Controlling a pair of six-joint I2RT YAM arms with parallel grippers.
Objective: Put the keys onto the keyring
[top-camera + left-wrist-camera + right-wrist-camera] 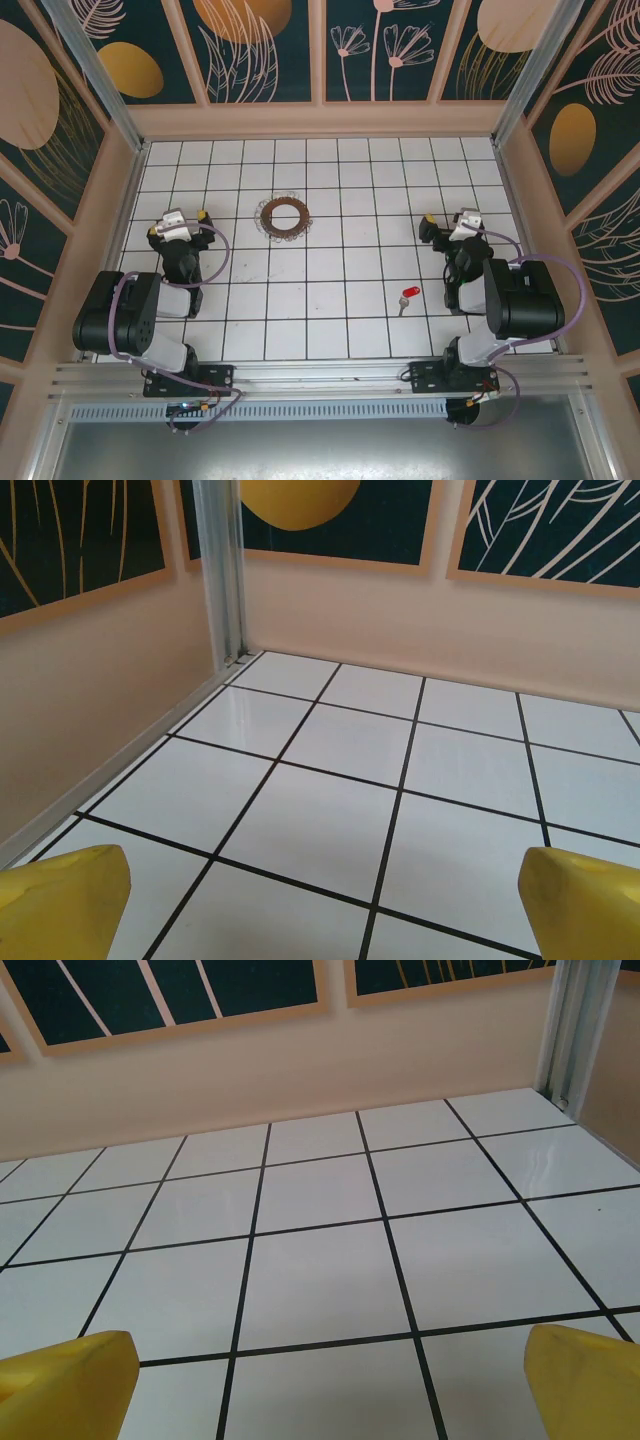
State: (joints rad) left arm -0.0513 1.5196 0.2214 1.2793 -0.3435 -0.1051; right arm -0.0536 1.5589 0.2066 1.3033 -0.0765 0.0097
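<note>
The keyring [284, 217], a brown-silvery coiled wire loop, lies flat on the white tiled floor left of centre. A small key [405, 296] with a red head and silver blade lies near the front, right of centre. My left gripper [178, 220] hovers at the left, about two tiles left of the keyring, open and empty. My right gripper [451, 218] is at the right, behind the key, and is also open and empty. In the left wrist view the yellow fingertips [62, 900] stand wide apart over bare tile, as do the fingertips [65, 1380] in the right wrist view.
Peach walls [320, 120] with dark floral panels enclose the floor on three sides. Metal corner posts [220, 570] stand at the back corners. The arm bases sit on a rail [320, 375] along the near edge.
</note>
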